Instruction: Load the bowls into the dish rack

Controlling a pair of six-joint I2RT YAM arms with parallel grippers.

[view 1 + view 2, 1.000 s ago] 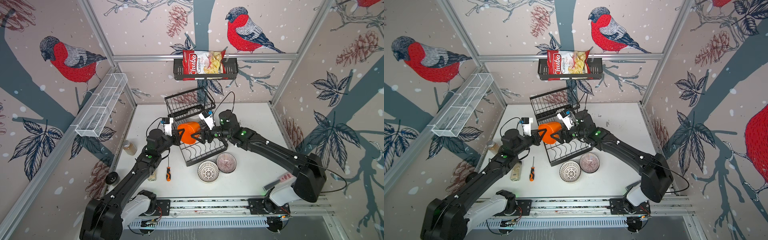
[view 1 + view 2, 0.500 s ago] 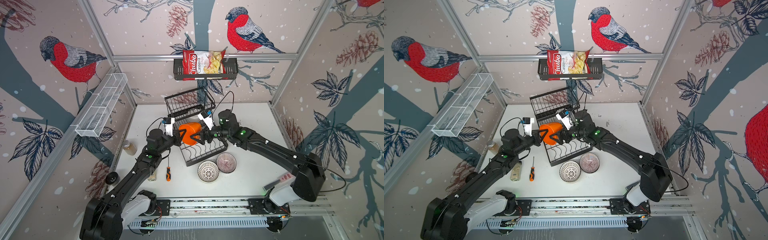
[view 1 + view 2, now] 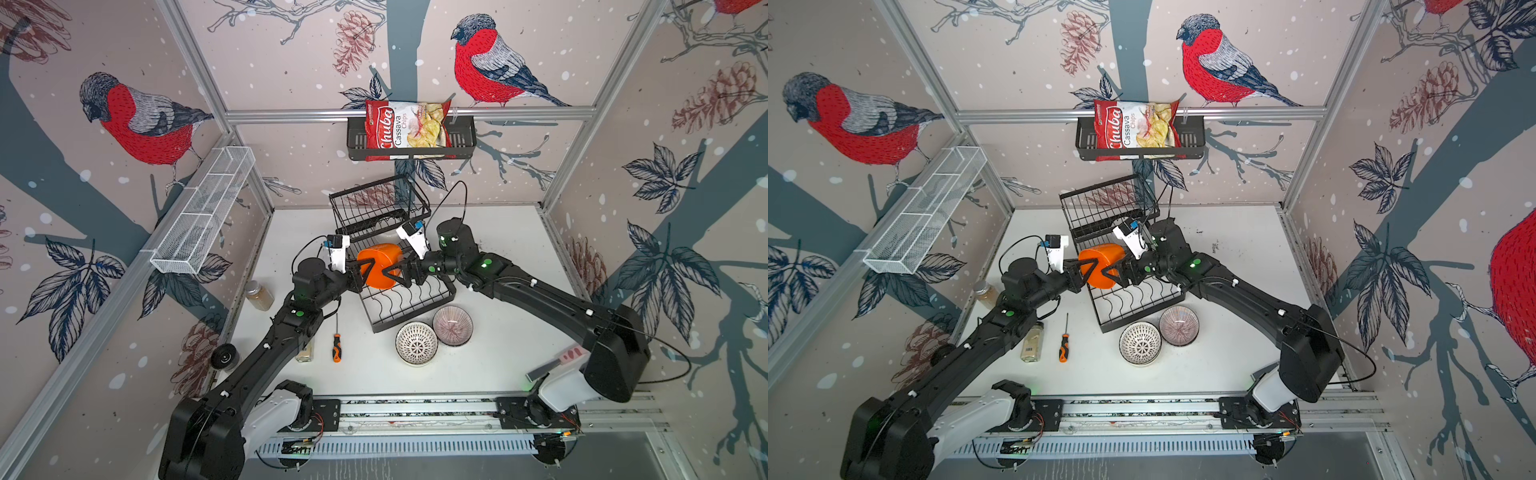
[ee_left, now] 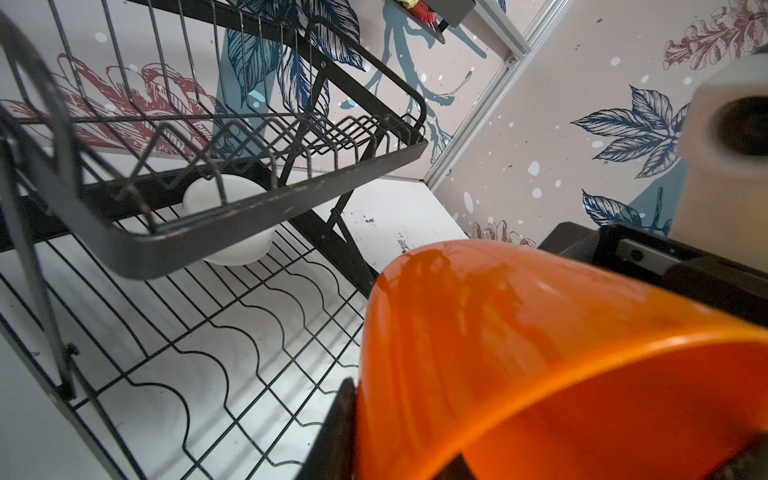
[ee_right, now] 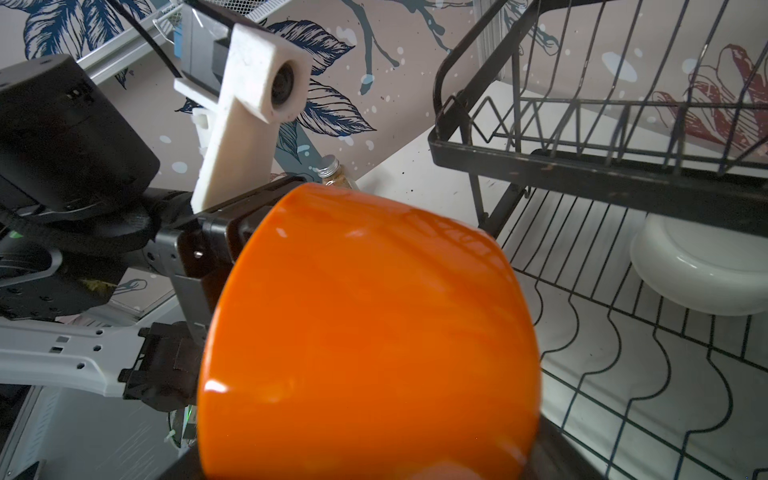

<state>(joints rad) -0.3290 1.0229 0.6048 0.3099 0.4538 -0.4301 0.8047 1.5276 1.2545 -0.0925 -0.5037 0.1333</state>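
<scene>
An orange bowl (image 3: 380,266) (image 3: 1100,266) hangs tilted above the dish rack's lower tray (image 3: 409,299). Both grippers are at it. My right gripper (image 3: 397,270) is shut across the bowl's body (image 5: 365,332), one finger on each side. My left gripper (image 3: 365,269) straddles the bowl's rim (image 4: 540,353), one finger on the outer wall and one inside; how tightly is unclear. A white bowl (image 4: 232,232) (image 5: 698,274) sits in the lower tray under the upper tier (image 3: 378,203). A black-and-white bowl (image 3: 416,343) and a purple-striped bowl (image 3: 452,326) stand on the table in front of the rack.
A screwdriver (image 3: 336,347), a lying bottle (image 3: 1032,343), a jar (image 3: 259,295) and a black wheel (image 3: 224,356) lie left of the rack. A white mesh tray (image 3: 203,216) hangs on the left wall, and a shelf basket with a chips bag (image 3: 411,133) on the back wall.
The orange bowl and both arms stay almost where they were, over the rack's lower tray.
</scene>
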